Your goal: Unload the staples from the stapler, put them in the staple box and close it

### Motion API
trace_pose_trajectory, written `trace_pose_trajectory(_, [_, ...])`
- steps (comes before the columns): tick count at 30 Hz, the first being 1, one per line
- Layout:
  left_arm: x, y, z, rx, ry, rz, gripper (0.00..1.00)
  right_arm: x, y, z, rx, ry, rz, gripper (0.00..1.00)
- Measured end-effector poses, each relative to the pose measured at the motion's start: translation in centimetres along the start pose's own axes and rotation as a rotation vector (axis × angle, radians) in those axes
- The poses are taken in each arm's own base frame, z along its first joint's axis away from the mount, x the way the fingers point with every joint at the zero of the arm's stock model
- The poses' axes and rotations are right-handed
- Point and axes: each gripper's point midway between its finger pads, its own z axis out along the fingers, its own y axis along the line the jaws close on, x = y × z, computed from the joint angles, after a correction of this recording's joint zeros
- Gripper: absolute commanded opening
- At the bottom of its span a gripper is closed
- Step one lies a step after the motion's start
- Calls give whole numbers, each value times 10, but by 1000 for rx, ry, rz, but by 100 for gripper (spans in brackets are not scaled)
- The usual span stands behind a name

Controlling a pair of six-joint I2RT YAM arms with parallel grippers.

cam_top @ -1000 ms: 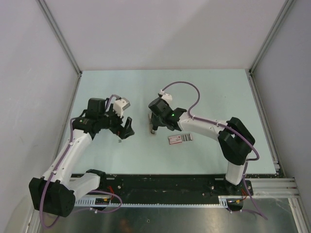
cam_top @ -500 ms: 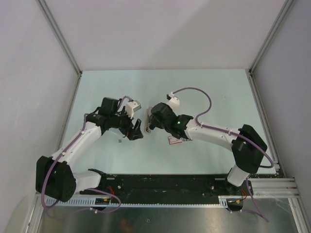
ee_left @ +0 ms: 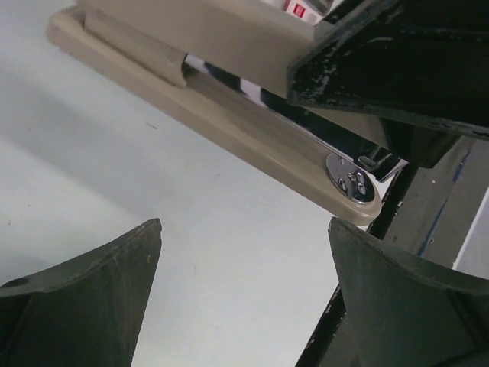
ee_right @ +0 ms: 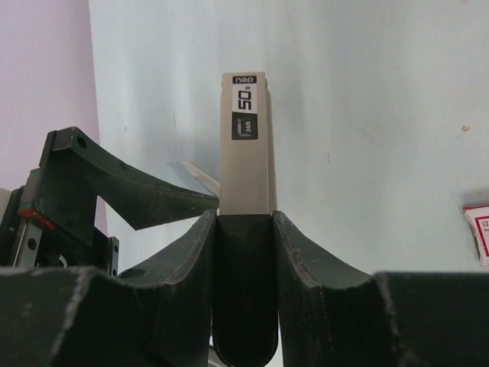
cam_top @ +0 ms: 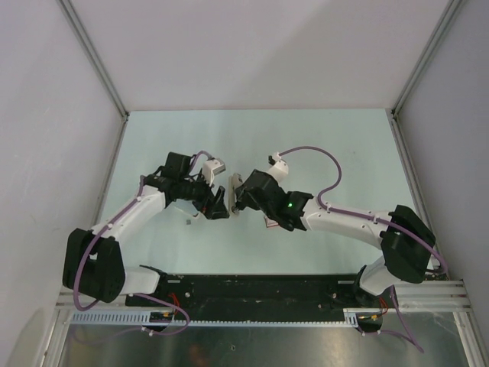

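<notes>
My right gripper (cam_top: 239, 196) is shut on the stapler (cam_top: 234, 189), a slim beige bar with a black rear end, and holds it above the table's middle. In the right wrist view the stapler (ee_right: 244, 153) sticks out forward between the gripper (ee_right: 244, 223) fingers, black label on top. My left gripper (cam_top: 218, 205) is open just left of it. From the left wrist view I see the stapler's (ee_left: 229, 126) beige underside and chrome plate above the wide-apart left gripper (ee_left: 244, 233). A tiny grey piece of staples (cam_top: 188, 222) lies on the table.
A flat red-and-white box (cam_top: 270, 222) lies on the table, partly under my right arm; its edge (ee_right: 479, 229) shows in the right wrist view. Grey walls enclose the pale table (cam_top: 344, 153) on three sides. The black base rail (cam_top: 260, 289) runs along the near edge.
My left arm has swung inward toward the right one. The right gripper lifted the stapler higher, and the open left gripper came up right beside it.
</notes>
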Motion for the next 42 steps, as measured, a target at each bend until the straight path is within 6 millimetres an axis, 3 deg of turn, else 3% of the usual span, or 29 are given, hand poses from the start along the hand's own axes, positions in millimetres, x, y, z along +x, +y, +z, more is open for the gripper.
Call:
trace_pose_trajectory(11, [-16, -35, -5, 146, -72, 60, 99, -3, 19, -2, -64, -31, 13, 0])
trace_pose_trajectory(15, [-17, -38, -4, 162, -76, 67, 97, 0, 23, -4, -77, -31, 6, 0])
trace_pose_trajectory(28, [-10, -34, -1, 137, -55, 81, 42, 0, 20, -3, -72, -36, 1, 0])
trace_pose_trajectory(34, [-6, -20, -1, 67, -38, 72, 5, 3, 18, -4, -71, -25, -4, 0])
trace_pose_trajectory(42, [-3, -14, -2, 33, -22, 70, 0, 25, 11, -10, -89, 24, -23, 0])
